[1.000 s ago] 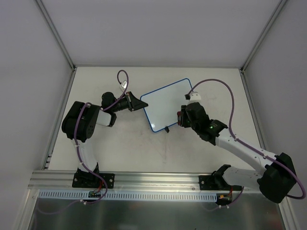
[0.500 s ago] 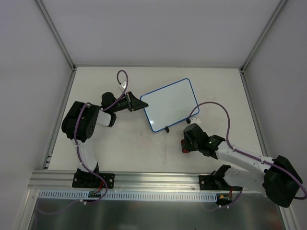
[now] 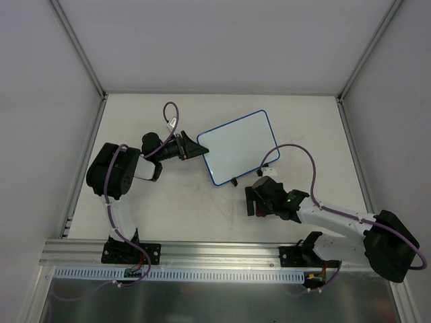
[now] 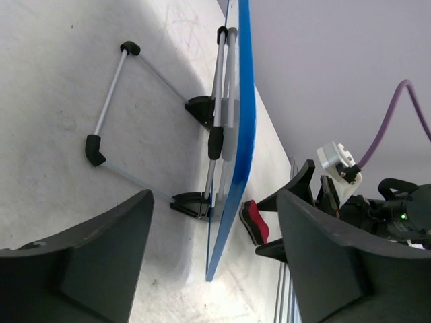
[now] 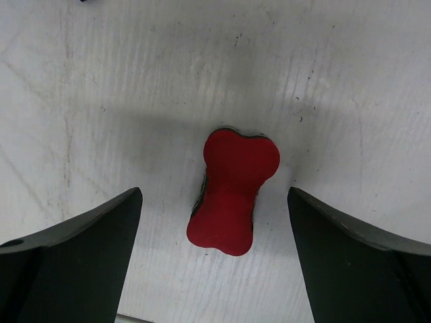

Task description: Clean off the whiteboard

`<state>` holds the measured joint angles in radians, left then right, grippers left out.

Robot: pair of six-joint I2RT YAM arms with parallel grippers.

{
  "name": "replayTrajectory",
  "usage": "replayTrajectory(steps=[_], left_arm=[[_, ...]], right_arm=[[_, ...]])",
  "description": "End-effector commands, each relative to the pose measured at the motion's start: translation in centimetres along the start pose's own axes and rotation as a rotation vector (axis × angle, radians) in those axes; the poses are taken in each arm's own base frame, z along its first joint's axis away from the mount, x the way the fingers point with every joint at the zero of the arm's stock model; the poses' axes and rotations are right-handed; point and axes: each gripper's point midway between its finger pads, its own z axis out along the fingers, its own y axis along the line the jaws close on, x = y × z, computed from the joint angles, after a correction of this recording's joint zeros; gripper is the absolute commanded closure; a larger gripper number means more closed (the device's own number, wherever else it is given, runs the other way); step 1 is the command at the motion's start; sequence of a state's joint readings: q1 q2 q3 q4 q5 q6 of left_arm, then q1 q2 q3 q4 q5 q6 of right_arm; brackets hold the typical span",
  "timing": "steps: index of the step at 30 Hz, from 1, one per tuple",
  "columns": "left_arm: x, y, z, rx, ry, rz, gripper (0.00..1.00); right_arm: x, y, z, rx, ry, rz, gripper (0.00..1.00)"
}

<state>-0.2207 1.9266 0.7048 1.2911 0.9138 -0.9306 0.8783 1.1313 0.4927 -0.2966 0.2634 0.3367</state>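
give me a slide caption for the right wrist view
Open right gripper over the red eraser lying on the table.

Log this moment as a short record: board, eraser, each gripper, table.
whiteboard: blue frame, propped on its wire stand, no marks visible on its face in the top view
eraser: red, bone-shaped, lying flat on the table
left gripper: open, at the board's left edge; contact cannot be told
right gripper: open, fingers either side of the eraser, not gripping it
table: white, lightly scuffed
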Motion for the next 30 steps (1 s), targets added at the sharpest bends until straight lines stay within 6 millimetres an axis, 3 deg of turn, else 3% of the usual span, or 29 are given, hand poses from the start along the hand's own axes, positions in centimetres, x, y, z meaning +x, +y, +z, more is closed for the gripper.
replayTrajectory(steps=[1, 6, 15, 20, 21, 23, 27, 29, 30], left_arm=[[-2.4, -3.4, -0.6, 0.124, -0.093, 0.219, 0.20], [-2.3, -3.4, -0.7, 0.121, -0.095, 0.218, 0.01], [-2.4, -4.0, -1.5, 0.108, -0.126, 0.240, 0.01], [-2.5, -3.8, -3.2, 0.045, -0.179, 0.246, 0.01], [-2.7, -4.5, -3.4, 0.048, -0.188, 0.266, 0.01], [-1.9, -4.3, -3.9, 0.018, -0.183, 0.250, 0.01], [-0.5, -5.6, -5.6, 0.002, -0.197, 0.276, 0.01], [0.3, -5.1, -6.1, -0.041, -0.182, 0.264, 0.01], [-0.2, -5.4, -6.4, -0.069, -0.206, 0.272, 0.01]], right_arm=[[-2.7, 1.0, -0.8, -0.006, -0.079, 0.015, 0.06], [-3.4, 1.2, -1.3, -0.017, -0.107, 0.013, 0.01], [-4.9, 1.2, -2.6, -0.034, -0.172, -0.004, 0.01], [-6.9, 0.8, -4.6, -0.043, -0.268, -0.042, 0.01], [-7.2, 0.9, -5.0, -0.051, -0.283, -0.047, 0.01], [-8.1, 0.9, -5.9, -0.066, -0.325, -0.049, 0.01], [-9.0, 0.9, -7.3, -0.089, -0.377, -0.085, 0.01], [-9.0, 0.9, -7.6, -0.103, -0.384, -0.096, 0.01], [-9.0, 0.8, -7.8, -0.111, -0.393, -0.100, 0.01]])
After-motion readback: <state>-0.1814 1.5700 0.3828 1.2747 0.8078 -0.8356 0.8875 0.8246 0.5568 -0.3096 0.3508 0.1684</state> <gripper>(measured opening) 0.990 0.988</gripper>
